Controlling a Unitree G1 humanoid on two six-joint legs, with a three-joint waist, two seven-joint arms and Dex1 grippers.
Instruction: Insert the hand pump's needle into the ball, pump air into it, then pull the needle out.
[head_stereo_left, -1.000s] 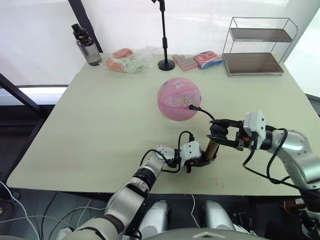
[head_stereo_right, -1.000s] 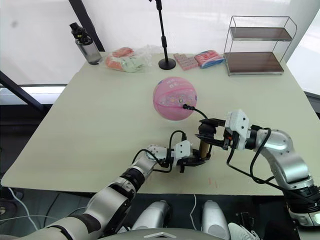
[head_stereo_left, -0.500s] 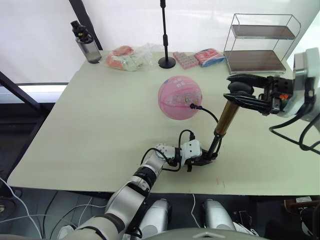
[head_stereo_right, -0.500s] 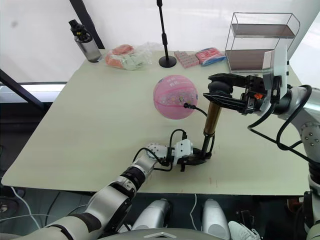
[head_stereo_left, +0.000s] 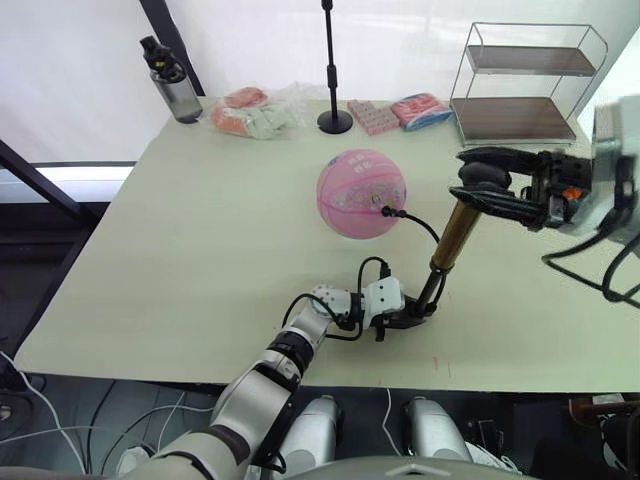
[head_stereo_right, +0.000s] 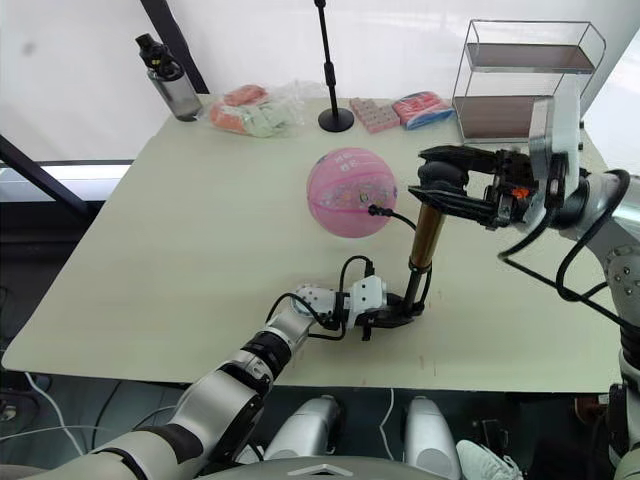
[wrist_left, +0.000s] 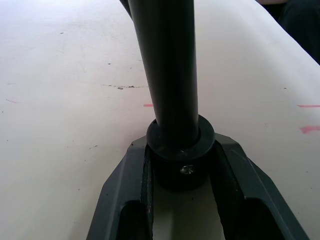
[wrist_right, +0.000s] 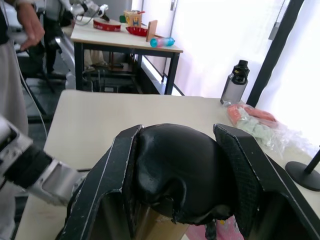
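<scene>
The pink ball (head_stereo_left: 360, 193) rests mid-table. The needle's black fitting (head_stereo_left: 386, 211) sits against the ball's right side, its pin hidden inside, and the thin black hose (head_stereo_left: 424, 226) curves down from it. The hand pump (head_stereo_left: 455, 235) stands tilted and drawn out long, gold barrel above a black tube. My left gripper (head_stereo_left: 413, 314) lies on the table, shut on the pump's black base cap (wrist_left: 180, 150). My right gripper (head_stereo_left: 482, 186) is raised to the right of the ball, shut on the pump's black handle (wrist_right: 175, 170).
Along the table's far edge stand a dark bottle (head_stereo_left: 172, 84), bagged packets (head_stereo_left: 255, 115), a black stand (head_stereo_left: 331, 75), pink packets (head_stereo_left: 398, 112) and a wire shelf (head_stereo_left: 520, 85). A person (wrist_right: 20, 30) and another table show in the right wrist view.
A second ago my right gripper held the handle low near the table. It has risen up and to the right, drawing the pump out. Little has moved in the last half second.
</scene>
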